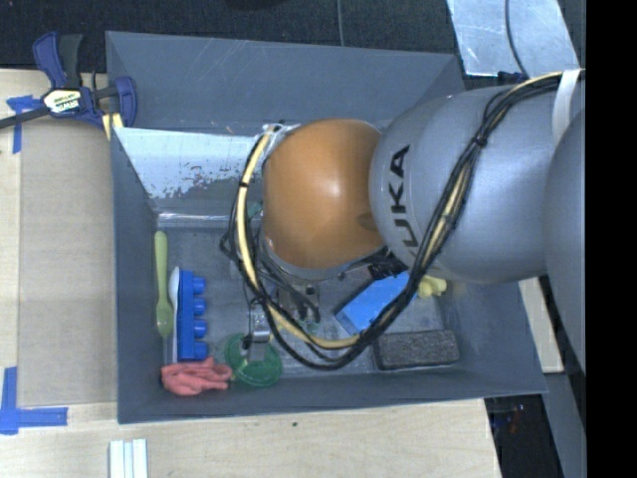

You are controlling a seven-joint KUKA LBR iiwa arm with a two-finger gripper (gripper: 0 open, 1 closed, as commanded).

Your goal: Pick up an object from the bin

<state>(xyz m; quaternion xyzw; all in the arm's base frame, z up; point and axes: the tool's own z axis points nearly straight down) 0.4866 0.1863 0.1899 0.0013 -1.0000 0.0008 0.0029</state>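
Grey metal bin, items spread along the near wall. Gripper sits low, near-left, just over the green round disc, w/ pink lump to its left. The disc is the prob. pick, being nearest. Grip state: can't tell, as the orange wrist cover hangs over it.

Black surface across top of frame; pale tan flat surface at left and bottom.
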